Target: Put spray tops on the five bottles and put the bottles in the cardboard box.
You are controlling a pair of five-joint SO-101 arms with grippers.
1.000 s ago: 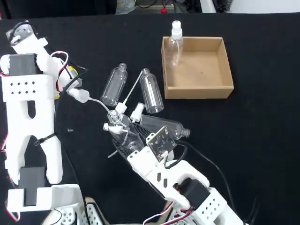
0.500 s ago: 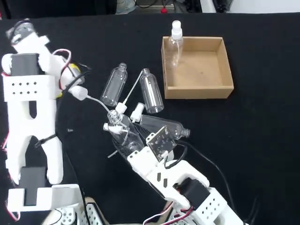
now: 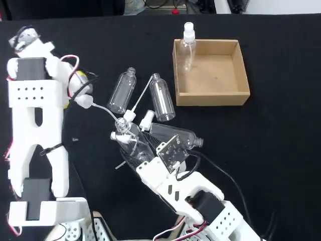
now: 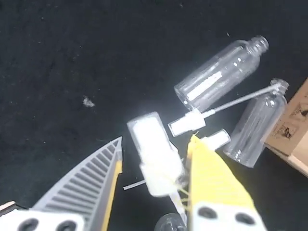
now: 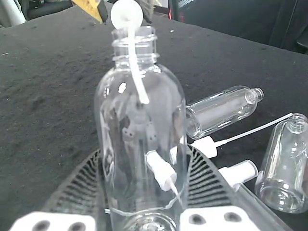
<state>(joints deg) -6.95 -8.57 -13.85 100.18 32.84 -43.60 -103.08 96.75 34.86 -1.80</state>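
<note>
My left gripper (image 3: 80,91) (image 4: 156,144) is shut on a white spray top (image 3: 86,102) (image 4: 155,159) (image 5: 126,13). The top's thin tube dips into the mouth of a clear bottle (image 3: 131,138) (image 5: 142,139), and the top itself is still well off the neck. My right gripper (image 3: 133,148) (image 5: 144,183) is shut on that bottle and holds it tilted at mid-table. The cardboard box (image 3: 239,75) sits at the far right, and a capped bottle (image 3: 188,45) stands in its far-left corner. Three open bottles (image 3: 122,90) (image 3: 162,97) (image 3: 175,134) lie loose.
Loose spray tops (image 3: 131,114) (image 3: 147,119) (image 3: 116,135) lie among the bottles, one with its long tube pointing toward the far side. Two of the lying bottles (image 4: 219,74) (image 4: 255,125) and the box corner (image 4: 293,130) appear past my left fingers.
My left arm has shifted slightly to the right with the spray top; its tube stays in the bottle mouth. The right arm and the bottle have not moved.
</note>
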